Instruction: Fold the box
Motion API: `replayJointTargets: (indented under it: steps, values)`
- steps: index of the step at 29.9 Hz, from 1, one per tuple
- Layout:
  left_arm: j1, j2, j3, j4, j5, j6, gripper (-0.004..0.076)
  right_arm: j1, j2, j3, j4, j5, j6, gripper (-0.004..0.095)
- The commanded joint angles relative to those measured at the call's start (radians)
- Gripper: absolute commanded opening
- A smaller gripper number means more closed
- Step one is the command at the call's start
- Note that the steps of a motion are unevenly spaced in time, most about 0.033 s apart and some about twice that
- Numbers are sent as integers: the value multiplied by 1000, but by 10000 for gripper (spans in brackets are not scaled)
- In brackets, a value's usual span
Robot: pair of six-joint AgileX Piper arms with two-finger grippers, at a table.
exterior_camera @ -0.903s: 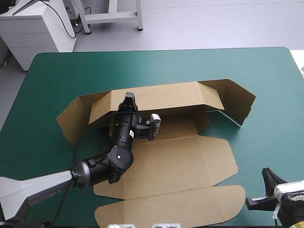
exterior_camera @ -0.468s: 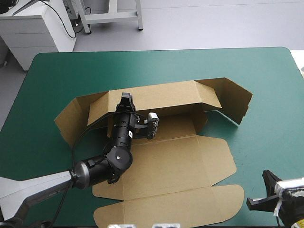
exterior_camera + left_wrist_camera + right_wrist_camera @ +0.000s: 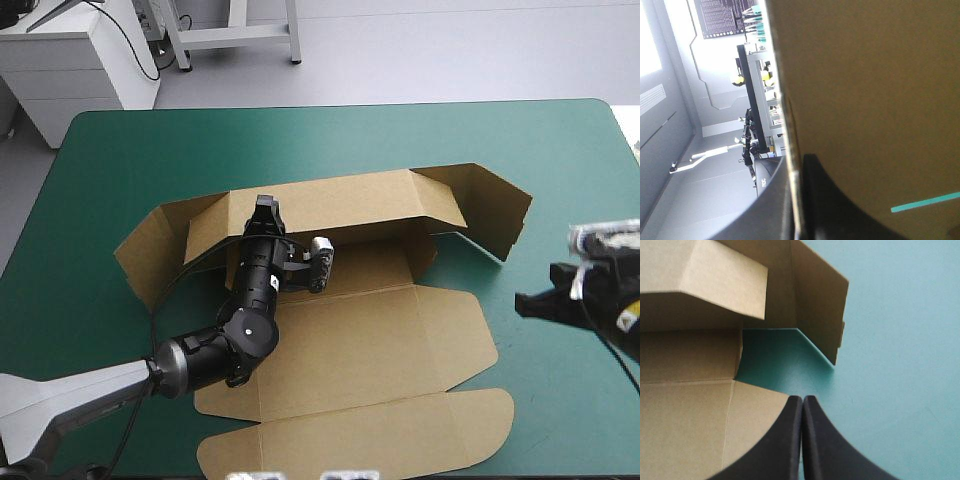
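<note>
The teal-green desk [image 3: 120,150] has the brown box [image 3: 380,340] lying mid-desk, base and near flaps flat, far wall and both end flaps standing up. The left pincer [image 3: 266,208] is clamped on that far wall's top edge, board pinched between its fingers. The right pincer [image 3: 525,303] hangs over bare desk off the box's right end, fingers pressed together on nothing.
</note>
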Motion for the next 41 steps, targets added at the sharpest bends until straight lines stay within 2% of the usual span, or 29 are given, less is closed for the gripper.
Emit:
replayJointTargets:
  steps: [1, 12, 19, 25, 35, 41]
  values:
    - [-6, -30, -14, 16, -21, 2, -8, 0, 180, -198, 25, -12, -45, -20]
    - [-6, -30, -14, 16, -21, 2, -8, 0, 695, -722, 167, 30, -81, -19]
    - [-6, -30, -14, 16, -21, 2, -8, 0, 931, -896, 217, 38, -81, -20]
    - [-6, -30, -14, 16, -21, 2, -8, 0, 1049, -933, 252, 53, -81, -18]
    - [-6, -30, -14, 16, -31, 2, -8, 0, 1079, -928, 227, 305, -89, -20]
    - [-6, -30, -14, 16, -29, 2, -8, 0, 1038, -815, 213, 302, -90, -20]
